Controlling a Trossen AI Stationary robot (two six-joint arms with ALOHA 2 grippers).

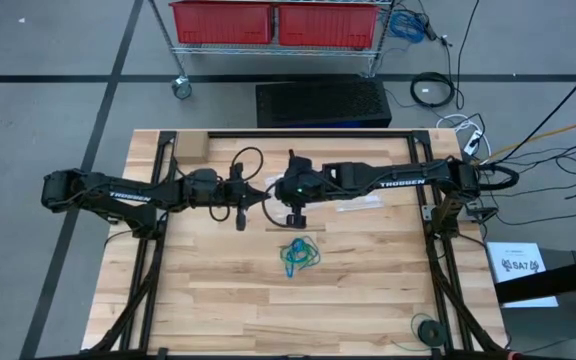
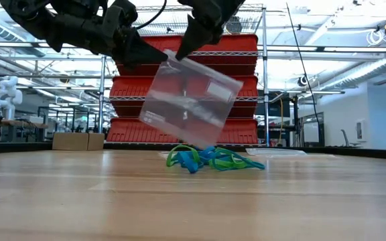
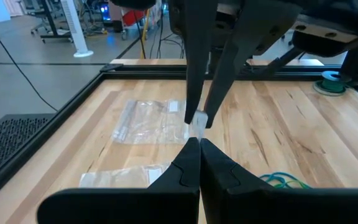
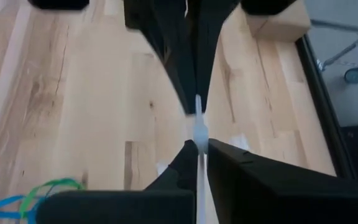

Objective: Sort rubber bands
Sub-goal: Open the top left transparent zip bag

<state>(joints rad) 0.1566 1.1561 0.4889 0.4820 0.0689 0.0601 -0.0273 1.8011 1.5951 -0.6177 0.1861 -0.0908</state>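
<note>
A clear flat plastic bag [image 2: 189, 100] hangs in the air over the middle of the table, and both grippers are shut on its top. My left gripper [image 3: 199, 144] comes in from the table's left and my right gripper [image 4: 197, 148] from the right. Their fingertips nearly meet at the bag's upper corner. The rubber bands [image 1: 298, 255] lie in a small tangle of green, teal and blue loops [image 2: 210, 159] on the wood. They are just below the bag and toward the near edge, and nothing touches them. My left gripper pinches the bag's top edge [image 3: 197, 124] between its two fingertips, coming nearly level from the table's left. The bag hangs below, tilted, clear of the table. My right gripper pinches the same top edge [image 4: 199, 127] close beside the left fingertips [image 4: 194, 93]. It slants down from the table's right. The bag's free far corner [image 2: 236, 84] droops lower than the held corner.
Two more clear bags [image 3: 145, 121] [image 3: 126, 177] lie flat on the wood under the arms. A cardboard box [image 1: 190, 148] sits at the far left corner and a green tape roll [image 1: 428, 330] at the near right. Black frame rails [image 1: 153, 250] run along both sides.
</note>
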